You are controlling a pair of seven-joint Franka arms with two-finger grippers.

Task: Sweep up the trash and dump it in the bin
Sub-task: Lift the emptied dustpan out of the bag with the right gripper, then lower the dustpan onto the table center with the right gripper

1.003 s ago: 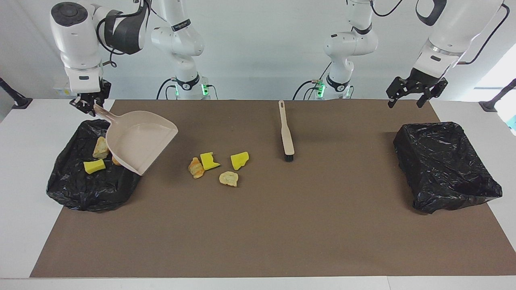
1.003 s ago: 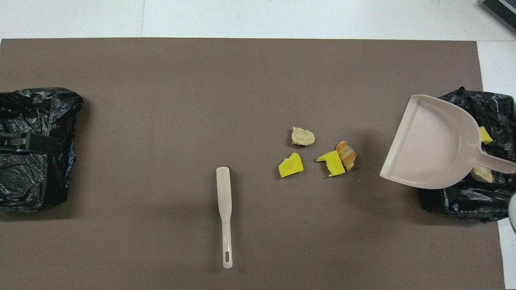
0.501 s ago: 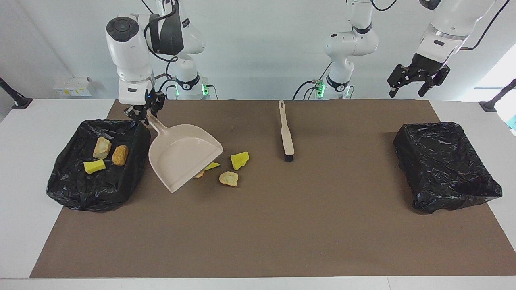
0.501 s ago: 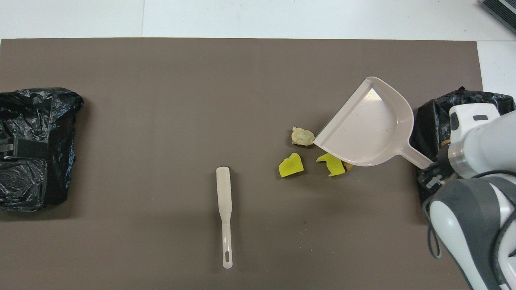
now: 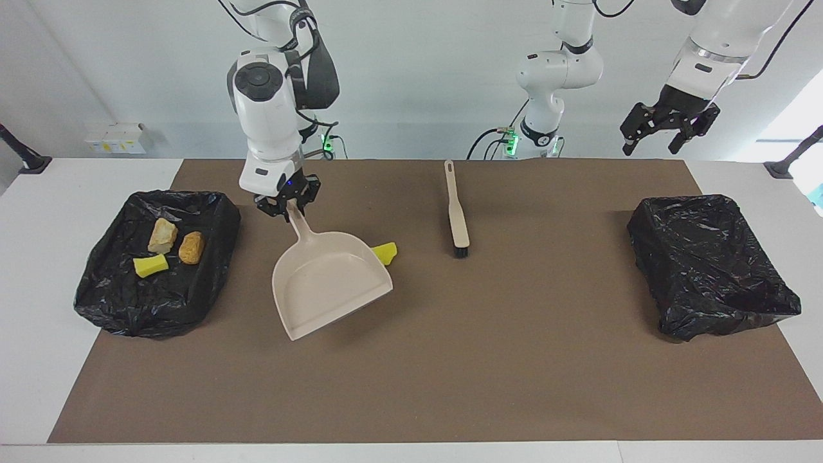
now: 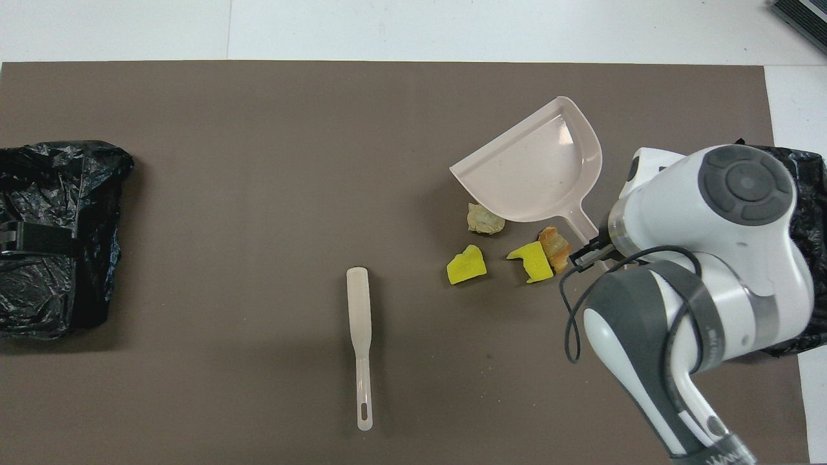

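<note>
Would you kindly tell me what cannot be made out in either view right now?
- Facing view: the beige plastic dustpan, held by the right gripper, hides three of the four loose scraps; only the edge of a yellow sponge chunk shows.
- Overhead view: the right arm covers most of the black-bagged bin, hiding the scraps inside.

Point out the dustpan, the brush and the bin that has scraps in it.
dustpan (image 5: 325, 283): facing view, middle of the pan's floor
brush (image 6: 359, 323): overhead view, wide part of the body
bin (image 5: 212, 212): facing view, bare liner at the rim
</note>
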